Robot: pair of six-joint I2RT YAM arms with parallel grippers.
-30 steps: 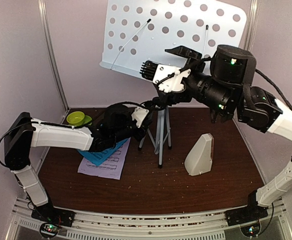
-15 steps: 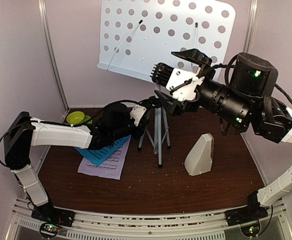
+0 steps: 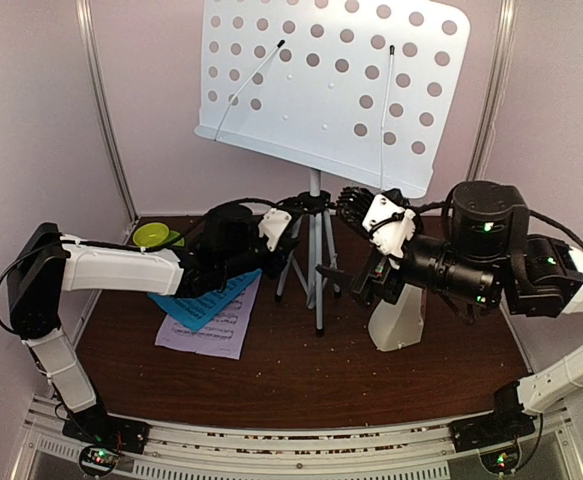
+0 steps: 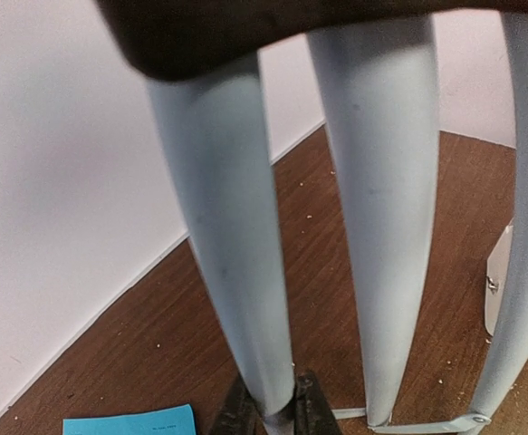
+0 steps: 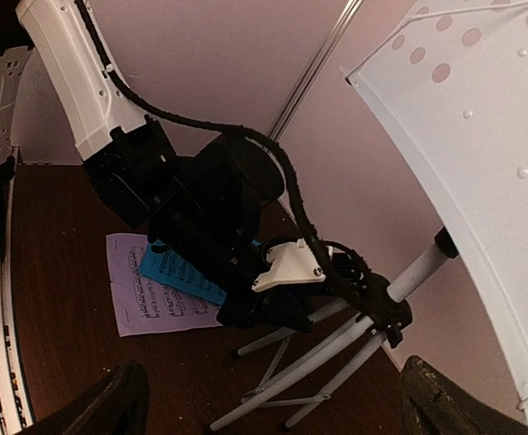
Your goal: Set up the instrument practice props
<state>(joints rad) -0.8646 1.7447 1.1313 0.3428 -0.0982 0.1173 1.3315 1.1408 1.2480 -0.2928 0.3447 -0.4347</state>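
Note:
The white perforated music stand (image 3: 331, 90) stands at the back on its silver tripod (image 3: 317, 265). My left gripper (image 3: 287, 238) is shut on one tripod leg; in the left wrist view its fingertips (image 4: 268, 412) clamp that leg (image 4: 236, 272). My right gripper (image 3: 343, 255) is open and empty, beside the tripod's head and higher than the cream metronome (image 3: 399, 322). In the right wrist view its gripper (image 5: 273, 408) stands wide open facing the tripod (image 5: 336, 353). The cyan page (image 3: 206, 305) lies on the lilac page (image 3: 211, 338) on the table's left.
A lime-green bowl and saucer (image 3: 152, 236) sit at the back left corner. White walls and metal posts close in the back and sides. The brown table (image 3: 291, 385) carries scattered crumbs.
My right arm has come down from the stand's desk to tripod height near the metronome. The desk has shifted slightly. My left gripper has kept its hold.

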